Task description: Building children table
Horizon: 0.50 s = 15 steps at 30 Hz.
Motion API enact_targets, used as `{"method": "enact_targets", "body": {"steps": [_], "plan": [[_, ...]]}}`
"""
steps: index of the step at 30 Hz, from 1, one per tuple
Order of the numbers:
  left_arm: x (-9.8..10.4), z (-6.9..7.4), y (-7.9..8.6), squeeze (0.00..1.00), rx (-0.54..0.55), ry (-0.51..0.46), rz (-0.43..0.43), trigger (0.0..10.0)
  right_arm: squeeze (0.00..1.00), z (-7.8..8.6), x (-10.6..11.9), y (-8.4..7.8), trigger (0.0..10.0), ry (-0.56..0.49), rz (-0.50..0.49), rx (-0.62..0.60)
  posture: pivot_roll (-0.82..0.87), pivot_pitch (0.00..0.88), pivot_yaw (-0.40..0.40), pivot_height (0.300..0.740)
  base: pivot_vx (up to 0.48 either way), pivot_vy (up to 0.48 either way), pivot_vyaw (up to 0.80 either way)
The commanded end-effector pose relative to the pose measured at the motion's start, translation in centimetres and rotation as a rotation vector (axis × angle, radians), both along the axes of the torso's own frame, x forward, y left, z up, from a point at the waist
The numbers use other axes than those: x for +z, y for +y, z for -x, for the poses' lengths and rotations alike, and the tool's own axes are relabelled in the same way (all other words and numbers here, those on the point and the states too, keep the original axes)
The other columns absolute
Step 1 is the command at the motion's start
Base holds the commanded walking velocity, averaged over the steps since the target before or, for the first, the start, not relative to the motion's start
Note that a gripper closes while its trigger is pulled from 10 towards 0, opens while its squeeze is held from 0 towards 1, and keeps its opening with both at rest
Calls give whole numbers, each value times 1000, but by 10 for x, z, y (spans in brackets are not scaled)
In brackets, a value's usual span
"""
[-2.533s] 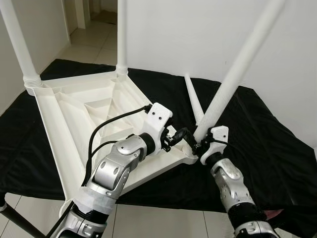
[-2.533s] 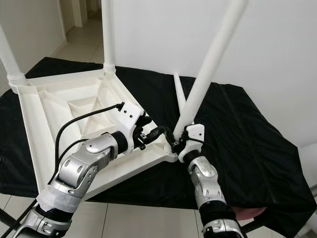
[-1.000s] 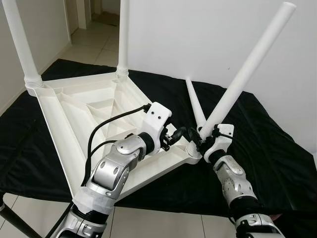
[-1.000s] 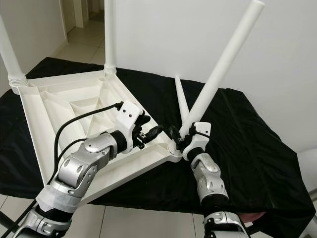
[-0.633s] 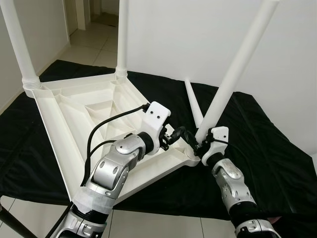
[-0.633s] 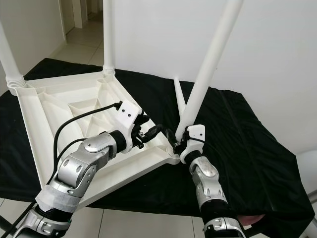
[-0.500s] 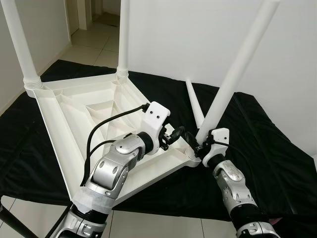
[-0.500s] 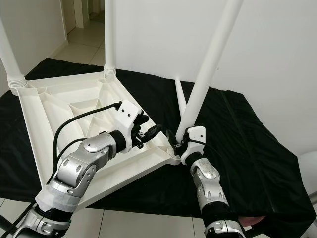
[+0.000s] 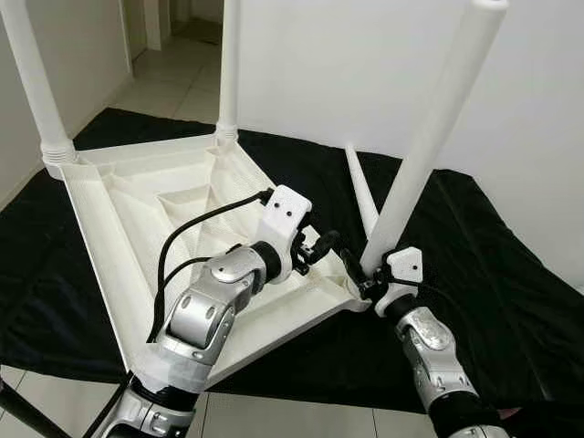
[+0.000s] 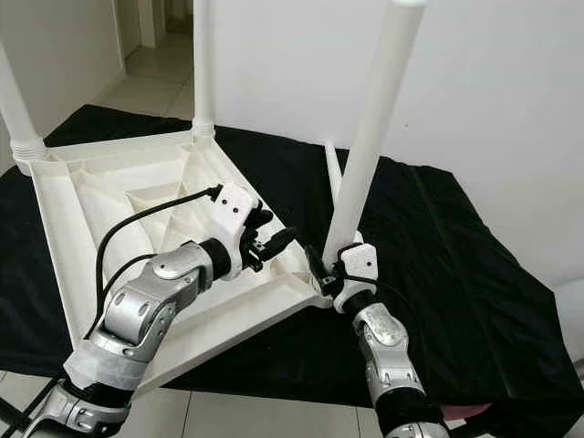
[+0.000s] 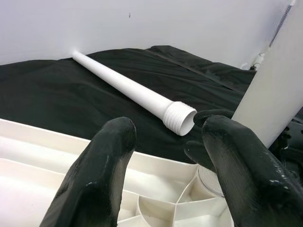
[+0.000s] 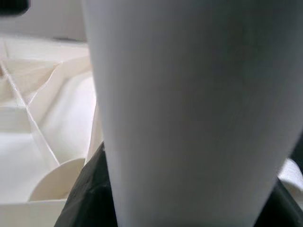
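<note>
1. A white plastic tabletop point(image 9: 137, 210) lies upside down on a black cloth point(image 9: 474, 265), its underside a grid of thin moulded ribs and shallow hollows.
2. Two smooth white round legs stand on the tabletop's far corners; the far-left leg point(image 9: 32, 82) sits in a ribbed collar and the far-back leg point(image 9: 228, 64) runs out of the picture at the top.
3. The right pincer point(image 9: 370, 278) is closed on the bottom of a third leg point(image 9: 429, 146) at the tabletop's near-right corner, where the leg stands nearly upright with a slight tilt. Its foot and the socket are hidden behind the black fingers.
4. The left pincer point(image 9: 324, 248) is open just over the same corner of the tabletop, its padded black fingers point(image 11: 102, 175) spread and holding nothing.
5. A fourth leg point(image 11: 128, 87), tapered with a threaded open end, lies loose on the cloth just beyond that corner of the tabletop.
</note>
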<state>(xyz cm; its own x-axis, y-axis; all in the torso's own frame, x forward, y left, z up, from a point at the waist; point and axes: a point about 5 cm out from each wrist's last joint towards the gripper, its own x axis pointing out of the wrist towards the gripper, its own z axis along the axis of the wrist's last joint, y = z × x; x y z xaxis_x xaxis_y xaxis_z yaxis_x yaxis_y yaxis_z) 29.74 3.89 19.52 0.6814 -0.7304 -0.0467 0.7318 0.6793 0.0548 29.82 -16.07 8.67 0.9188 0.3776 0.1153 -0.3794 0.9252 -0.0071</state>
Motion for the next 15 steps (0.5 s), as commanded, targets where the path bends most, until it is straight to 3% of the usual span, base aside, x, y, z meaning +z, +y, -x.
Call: {"method": "enact_targets", "body": {"steps": [1,6,12,15], "plan": [[6,2,-5,0,-15,-18,-4,10000,0,23,-48,-11,10000,242,-36,-40,25,0,-112,740,0,0,0],[6,2,-5,0,-15,-18,-4,10000,0,30,-56,-15,10000,276,-181,-104,26,0,-113,740,0,0,0],[6,2,-5,0,-15,-17,-4,10000,0,32,-61,-13,10000,297,-184,-112,24,0,-109,740,0,0,0],[6,2,-5,0,-17,-18,-5,10000,0,28,-65,-12,10000,355,-114,-100,22,0,-105,740,0,0,0]]}}
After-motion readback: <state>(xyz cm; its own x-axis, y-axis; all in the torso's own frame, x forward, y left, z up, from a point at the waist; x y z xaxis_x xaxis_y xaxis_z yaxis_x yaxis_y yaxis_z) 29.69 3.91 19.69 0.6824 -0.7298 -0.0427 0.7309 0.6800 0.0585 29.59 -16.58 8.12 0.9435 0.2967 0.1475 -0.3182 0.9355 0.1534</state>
